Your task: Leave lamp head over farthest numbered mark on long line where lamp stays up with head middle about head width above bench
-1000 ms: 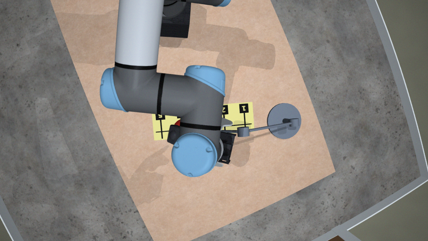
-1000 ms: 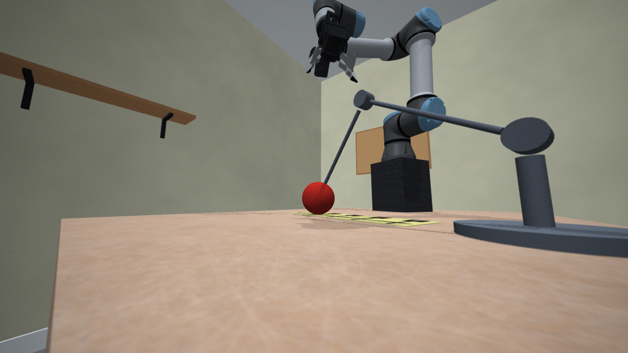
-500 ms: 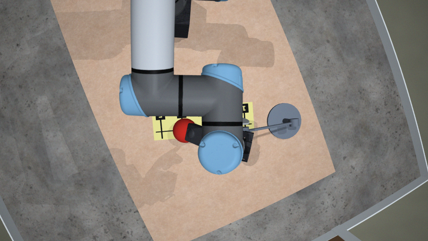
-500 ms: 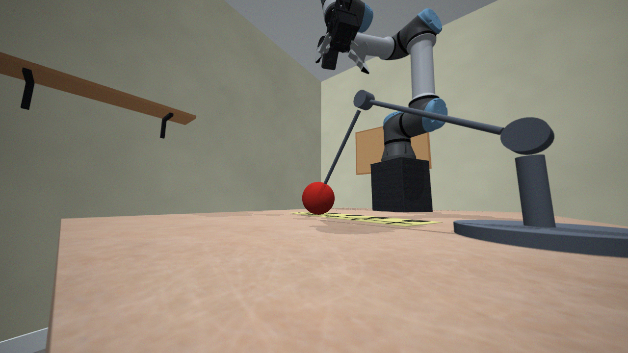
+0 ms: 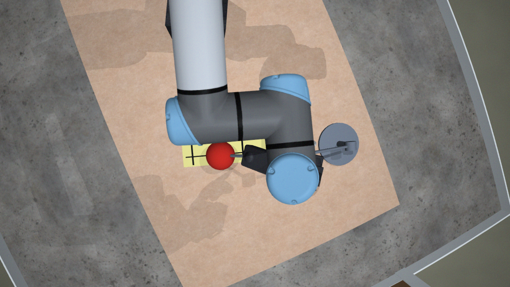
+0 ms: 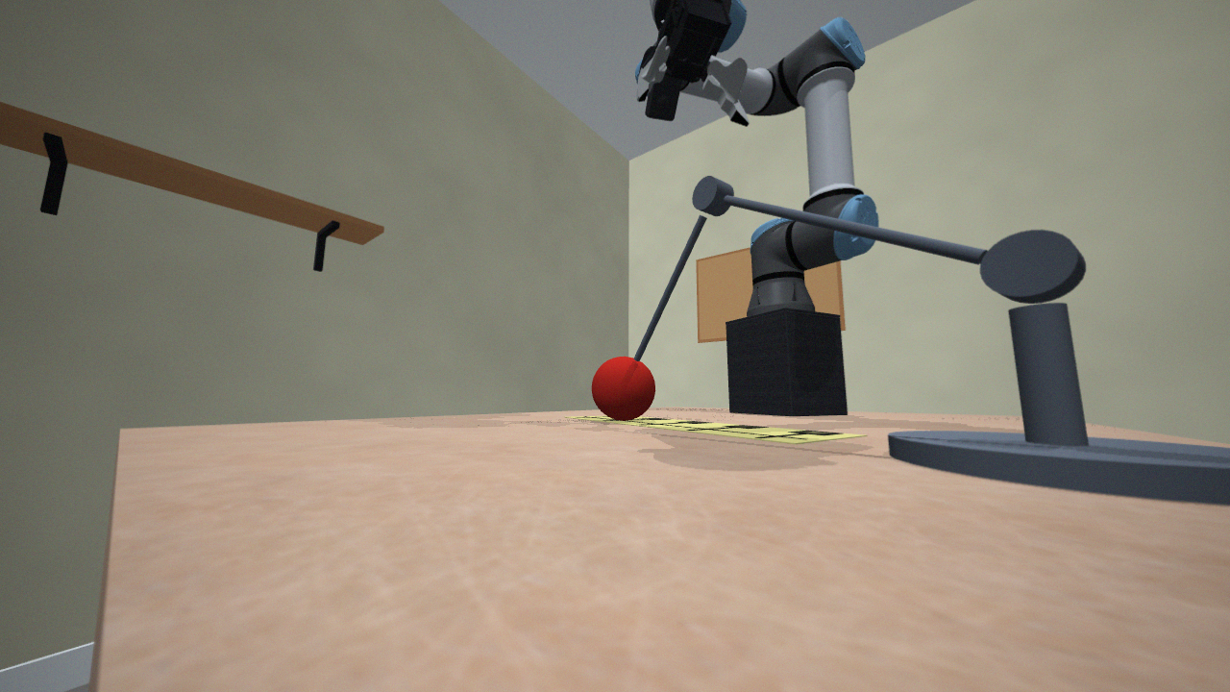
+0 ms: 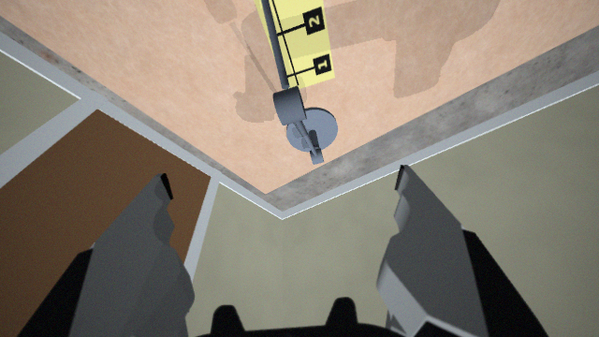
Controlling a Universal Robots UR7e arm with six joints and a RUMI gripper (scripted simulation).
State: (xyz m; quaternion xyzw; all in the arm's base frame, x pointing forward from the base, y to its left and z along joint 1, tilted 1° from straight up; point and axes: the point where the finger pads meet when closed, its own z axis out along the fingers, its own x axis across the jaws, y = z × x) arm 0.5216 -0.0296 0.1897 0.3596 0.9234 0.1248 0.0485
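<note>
The lamp's red ball head (image 5: 220, 156) hangs low over the yellow marked strip (image 5: 194, 156), just right of the strip's last tick at the far left. In the side view the head (image 6: 623, 387) sits close to the bench; I cannot tell whether it touches. The thin forearm rises to the grey elbow joint (image 6: 712, 195), and a long rod runs to the shoulder disc (image 6: 1030, 264) on the post. My gripper (image 6: 692, 86) is open and empty, high above the elbow. In the wrist view the fingers stand wide apart, with marks 1 and 2 (image 7: 311, 42) above them.
The lamp's round grey base (image 5: 338, 143) stands at the right end of the strip, near the bench's edge. My arm's wrist covers most of the strip from above. The arm's black pedestal (image 6: 785, 361) stands at the bench's far end. A wall shelf (image 6: 188, 176) hangs at the left.
</note>
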